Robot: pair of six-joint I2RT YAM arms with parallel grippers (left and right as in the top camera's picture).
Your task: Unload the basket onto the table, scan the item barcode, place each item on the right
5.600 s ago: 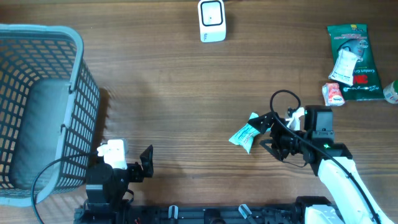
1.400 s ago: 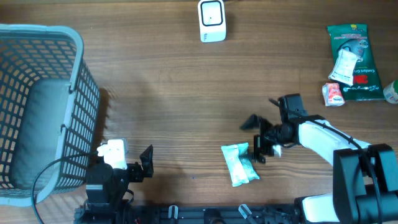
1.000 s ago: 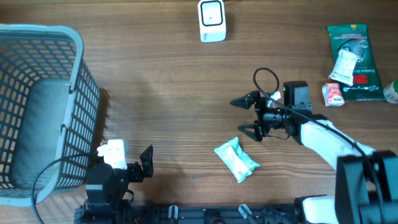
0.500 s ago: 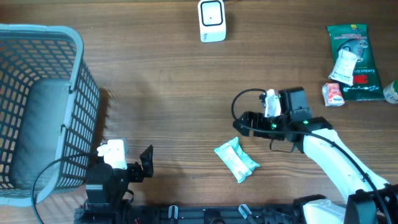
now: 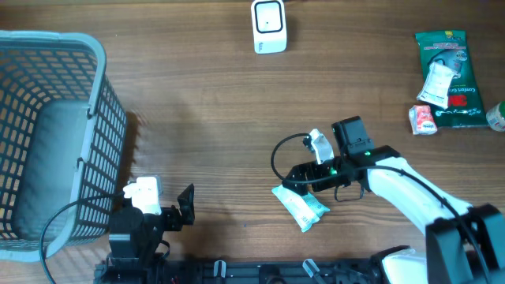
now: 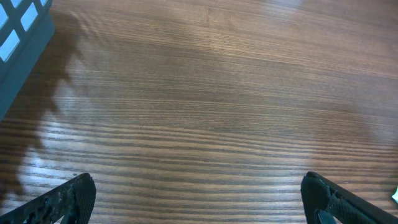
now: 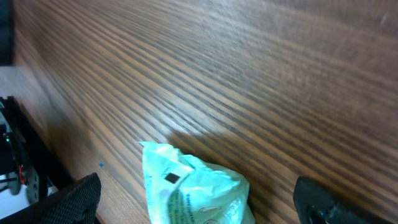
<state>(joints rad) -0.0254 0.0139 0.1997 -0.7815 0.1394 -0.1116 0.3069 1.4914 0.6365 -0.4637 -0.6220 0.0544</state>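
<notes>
- Item: mint-green crinkled plastic packet [image 5: 301,207], lying flat on brown wood-grain surface [image 5: 205,118], centre-right near front edge.
- Right end effector [image 5: 290,183]: fingers spread, empty, poised at packet's upper end, likely for pickup.
- Left end effector [image 6: 198,200]: spread, idle over bare wood.
- White box scanner [image 5: 269,26]: far edge, well apart from packet, open wood between.
- Grey-blue mesh basket [image 5: 95,55]: bounds left side.

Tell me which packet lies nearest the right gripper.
The pale teal pouch, right by the open right gripper; the dark green packet and the small red-and-white sachet lie well away on the right side.
</notes>
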